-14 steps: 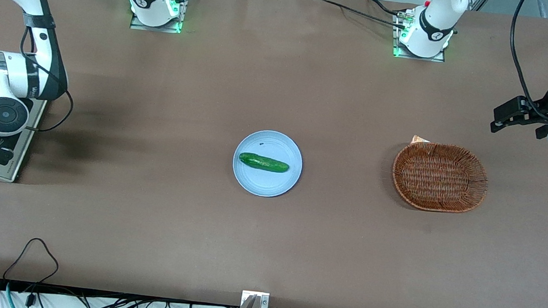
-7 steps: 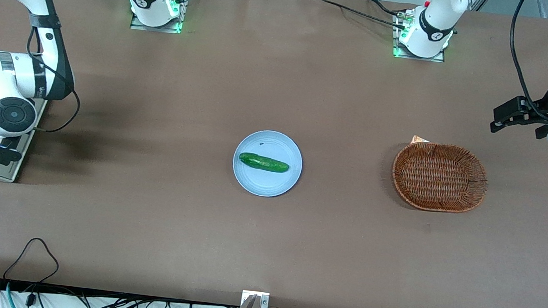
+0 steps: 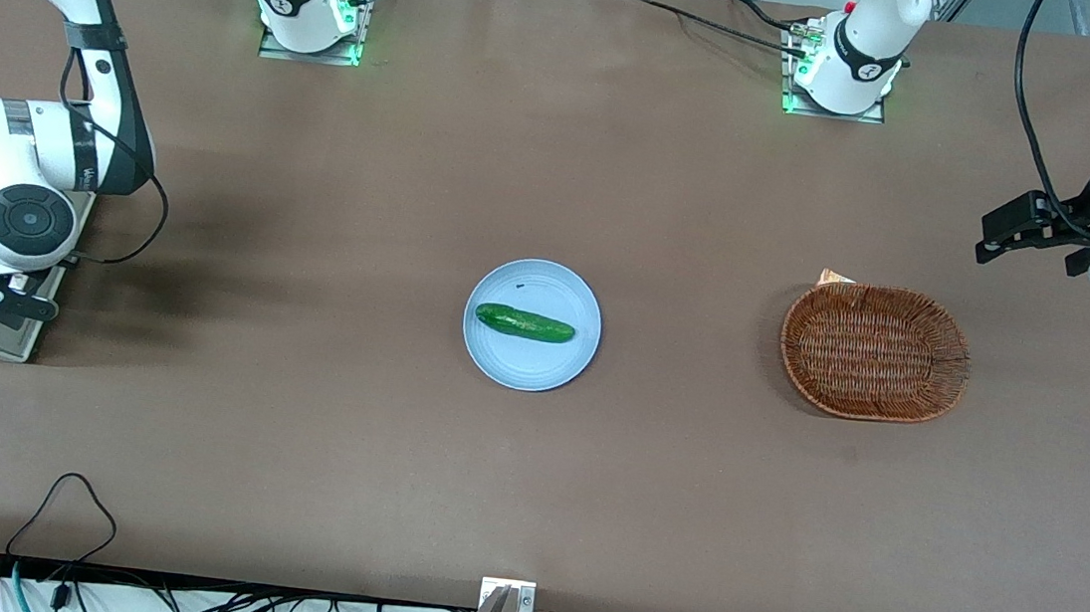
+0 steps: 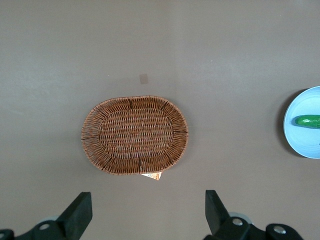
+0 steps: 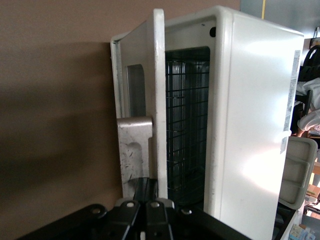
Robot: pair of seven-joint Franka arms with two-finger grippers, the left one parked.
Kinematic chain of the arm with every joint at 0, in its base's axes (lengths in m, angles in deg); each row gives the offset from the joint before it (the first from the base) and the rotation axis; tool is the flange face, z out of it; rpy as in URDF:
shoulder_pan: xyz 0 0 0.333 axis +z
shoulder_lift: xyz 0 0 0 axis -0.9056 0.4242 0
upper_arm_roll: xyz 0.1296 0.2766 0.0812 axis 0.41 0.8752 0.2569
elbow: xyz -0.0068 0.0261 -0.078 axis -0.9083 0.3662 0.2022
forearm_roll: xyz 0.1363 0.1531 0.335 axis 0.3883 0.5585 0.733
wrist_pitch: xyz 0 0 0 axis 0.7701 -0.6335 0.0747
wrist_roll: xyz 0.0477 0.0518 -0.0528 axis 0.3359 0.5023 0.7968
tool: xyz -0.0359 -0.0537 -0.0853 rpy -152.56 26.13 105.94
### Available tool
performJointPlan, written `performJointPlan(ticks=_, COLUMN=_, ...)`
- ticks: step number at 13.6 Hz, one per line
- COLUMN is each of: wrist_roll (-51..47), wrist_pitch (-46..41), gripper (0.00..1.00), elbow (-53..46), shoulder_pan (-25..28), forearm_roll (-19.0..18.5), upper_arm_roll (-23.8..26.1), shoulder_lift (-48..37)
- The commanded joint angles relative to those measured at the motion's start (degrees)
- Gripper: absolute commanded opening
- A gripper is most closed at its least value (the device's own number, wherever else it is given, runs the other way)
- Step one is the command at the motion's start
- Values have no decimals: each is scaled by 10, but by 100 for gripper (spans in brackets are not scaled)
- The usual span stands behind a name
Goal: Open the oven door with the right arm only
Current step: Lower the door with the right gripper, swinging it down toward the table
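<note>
Claw [image 5: 146,200] sits right at the oven door [image 5: 142,107], fingers pressed together on its handle [image 5: 134,152]. Door's swung partway off the oven [image 5: 250,115], wire rack [image 5: 187,125] showing thru the gap. Right arm [image 3: 28,166] at the working arm's end of the surface [image 3: 528,484].

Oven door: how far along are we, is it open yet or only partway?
Partway. Done: the oven door has left the oven, and the wire rack shows through the gap. In hand: the gripper sits shut on the door's handle, at the working arm's end of the table. Left: the door stands only partly swung, so it needs pulling down until fully open, then releasing.
</note>
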Motion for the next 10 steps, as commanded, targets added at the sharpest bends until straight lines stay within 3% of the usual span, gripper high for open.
performJointPlan(ticks=1, wrist_roll=-14, wrist_pitch=43, gripper=0, elbow=24, shoulder_pan=-9, forearm_roll=10, upper_arm_roll=-4, shoulder_lift=15)
performJointPlan(ticks=3, wrist_roll=-14, wrist_pitch=52, gripper=0, elbow=27, shoulder_pan=-9, forearm_roll=31, upper_arm_roll=-4, shoulder_lift=16)
performJointPlan(ticks=10, wrist_roll=-12, wrist_pitch=59, gripper=0, elbow=27, shoulder_pan=-9, forearm_roll=55, upper_arm_roll=-4, shoulder_lift=23)
